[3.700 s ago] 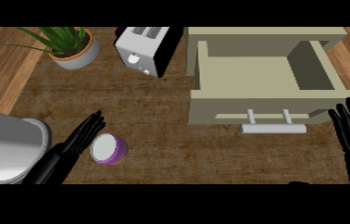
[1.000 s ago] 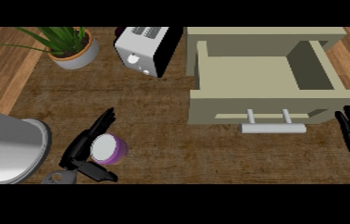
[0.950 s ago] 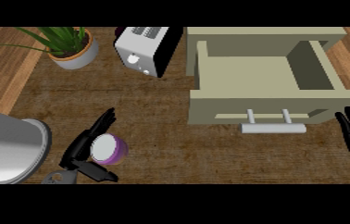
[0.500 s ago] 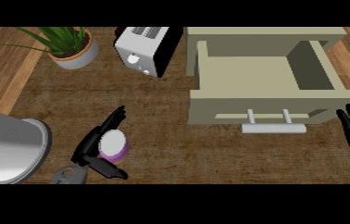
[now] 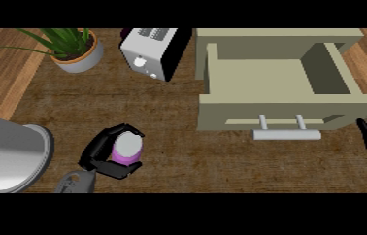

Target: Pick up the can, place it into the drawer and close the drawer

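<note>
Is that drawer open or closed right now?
Open: the drawer is pulled out, its bare inside showing, handle toward the robot.

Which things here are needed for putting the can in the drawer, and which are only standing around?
Needed: can, held in the left hand; open drawer and its handle.

Not needed: toaster, plant, grey round thing at the left edge; right hand, resting at the right edge.

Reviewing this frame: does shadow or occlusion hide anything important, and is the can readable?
Head view: even light, no glare. The left hand curls round the can, hiding its sides; only its pale top and purple band show. The open drawer has a shaded right inner wall, the rest readable. The right hand is cut off at the right edge.
</note>
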You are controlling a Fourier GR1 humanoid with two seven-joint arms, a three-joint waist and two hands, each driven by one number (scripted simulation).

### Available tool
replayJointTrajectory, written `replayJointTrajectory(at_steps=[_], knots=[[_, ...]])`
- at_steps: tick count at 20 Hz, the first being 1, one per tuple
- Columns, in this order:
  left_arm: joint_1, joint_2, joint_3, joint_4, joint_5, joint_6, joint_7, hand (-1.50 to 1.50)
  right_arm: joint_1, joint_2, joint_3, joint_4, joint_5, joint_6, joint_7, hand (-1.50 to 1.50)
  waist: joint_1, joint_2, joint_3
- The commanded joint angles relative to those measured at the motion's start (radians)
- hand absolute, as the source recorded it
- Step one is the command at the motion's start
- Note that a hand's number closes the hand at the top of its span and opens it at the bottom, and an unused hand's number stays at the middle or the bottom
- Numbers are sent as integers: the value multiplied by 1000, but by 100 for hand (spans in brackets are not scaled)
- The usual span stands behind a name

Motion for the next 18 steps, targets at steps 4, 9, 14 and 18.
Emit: replayJointTrajectory(at_steps=[4, 9, 14, 18], knots=[[22, -39, -36, -105, 38, -34, 99, 150, 29, 5, -37, -81, -43, 11, 36, -150, -1, 0, 0], [-1, -64, 171, -101, 125, 205, 114, 150, 4, -11, -30, -41, -33, -1, 29, -150, 8, 0, 0], [-36, -77, 263, -164, 177, 358, 198, 150, 53, 24, 40, -49, 19, -31, -19, -150, 2, -1, 0], [-34, -97, 158, -275, 178, 413, 243, 150, -59, -3, 0, 1, 18, -38, 34, -150, 5, 0, 0]])
